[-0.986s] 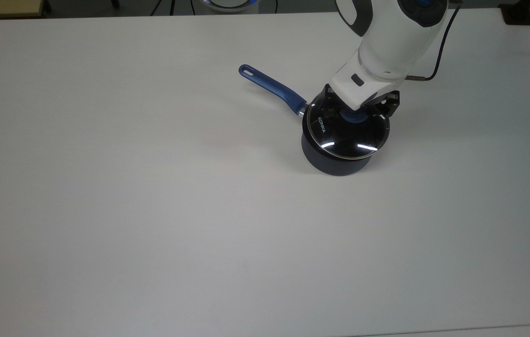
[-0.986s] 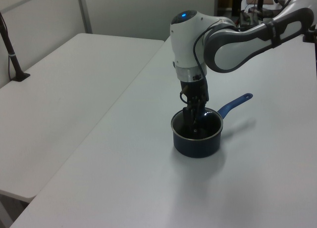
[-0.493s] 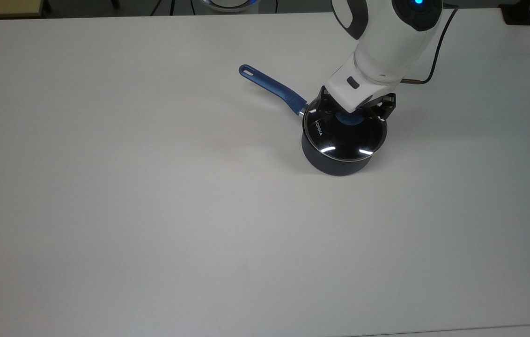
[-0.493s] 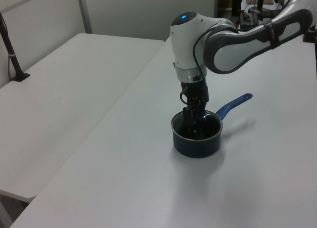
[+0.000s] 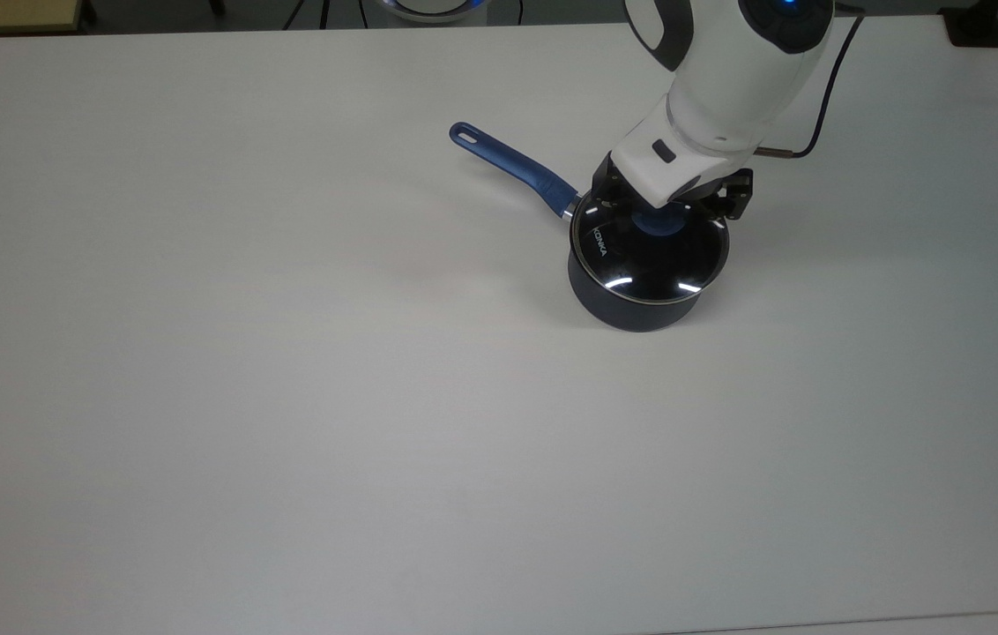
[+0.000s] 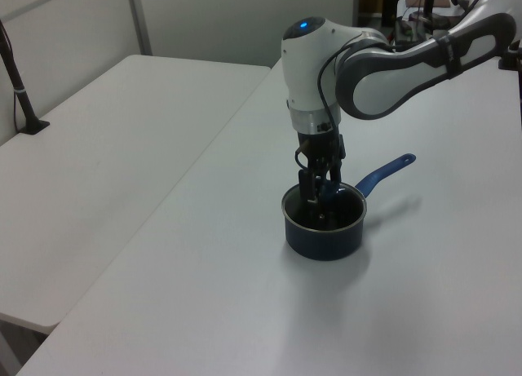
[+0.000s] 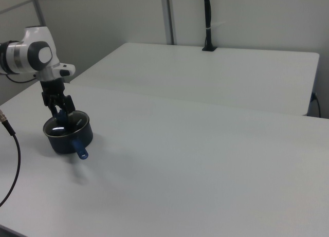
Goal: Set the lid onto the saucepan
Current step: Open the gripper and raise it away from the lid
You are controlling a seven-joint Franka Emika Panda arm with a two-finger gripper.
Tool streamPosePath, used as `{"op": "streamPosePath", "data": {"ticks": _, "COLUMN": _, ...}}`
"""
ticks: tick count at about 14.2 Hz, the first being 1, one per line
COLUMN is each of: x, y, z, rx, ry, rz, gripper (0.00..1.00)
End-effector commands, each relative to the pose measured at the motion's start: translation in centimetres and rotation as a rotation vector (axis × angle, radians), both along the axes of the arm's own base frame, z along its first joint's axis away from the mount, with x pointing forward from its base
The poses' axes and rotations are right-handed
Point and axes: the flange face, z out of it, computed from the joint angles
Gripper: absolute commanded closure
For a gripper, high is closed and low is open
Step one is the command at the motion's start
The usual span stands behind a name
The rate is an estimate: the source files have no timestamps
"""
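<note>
The round clear glass lid (image 5: pixel 651 251) with its blue knob sits on the small dark navy saucepan (image 5: pixel 636 304), directly beneath the gripper (image 5: pixel 663 210), whose fingers stand spread either side of the knob.

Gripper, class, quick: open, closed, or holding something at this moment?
Gripper: open, its fingers spread either side of the blue knob of the lid, which sits on the saucepan; holding nothing.

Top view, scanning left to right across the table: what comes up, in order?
Long blue handle with a hole → dark navy saucepan topped by the round clear glass lid → black cable at the top view's right.
</note>
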Motion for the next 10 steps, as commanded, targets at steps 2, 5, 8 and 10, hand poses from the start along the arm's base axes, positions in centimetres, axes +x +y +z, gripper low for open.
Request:
{"op": "streamPosePath", "data": {"ticks": 2, "x": -2.0, "y": -2.0, "z": 7.0, "rx": 0.020, "ry": -0.020, "rz": 0.051, "gripper": 0.00}}
{"op": "streamPosePath", "data": {"ticks": 5, "x": -2.3, "y": -5.9, "z": 11.0, "rx": 0.041, "ry": -0.016, "rz": 0.042, "gripper": 0.00}}
{"op": "streamPosePath", "data": {"ticks": 8, "x": -2.8, "y": -11.4, "z": 13.7, "rx": 0.047, "ry": 0.033, "rz": 0.061, "gripper": 0.00}}
{"op": "streamPosePath", "data": {"ticks": 10, "x": -2.6, "y": -16.1, "z": 15.0, "rx": 0.059, "ry": 0.050, "rz": 0.075, "gripper": 0.00}}
